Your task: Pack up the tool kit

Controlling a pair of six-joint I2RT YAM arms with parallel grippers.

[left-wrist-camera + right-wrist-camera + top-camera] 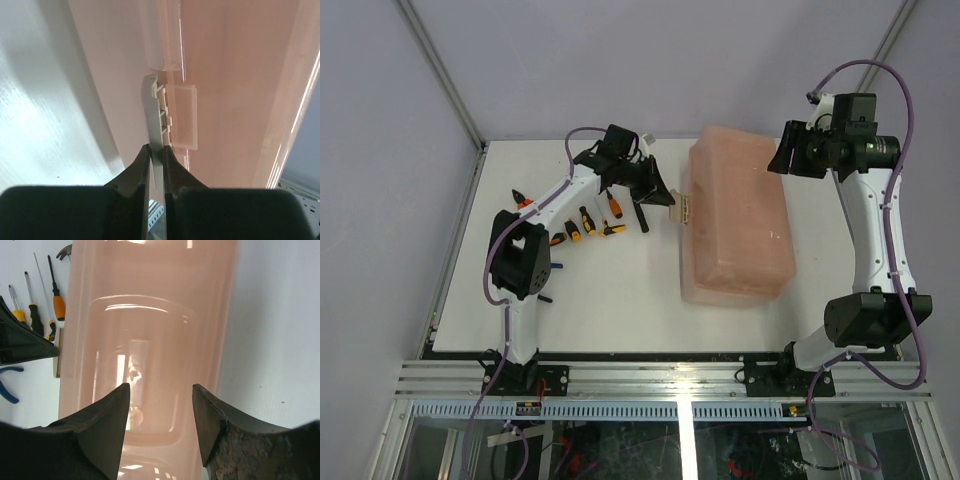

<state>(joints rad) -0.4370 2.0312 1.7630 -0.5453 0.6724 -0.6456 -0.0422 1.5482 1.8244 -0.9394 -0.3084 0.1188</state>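
Observation:
A closed pink translucent tool case lies on the white table; it also fills the right wrist view and the left wrist view. My left gripper is at the case's left side, shut on its pale latch tab, which stands out from the case wall. My right gripper hovers open and empty above the case's far right part, its fingers spread over the lid. Several orange-handled screwdrivers lie on the table left of the case, under the left arm.
Blue-handled pliers and a hammer head lie with the screwdrivers left of the case. The table's black rim runs along the near side. Grey walls enclose the back and sides.

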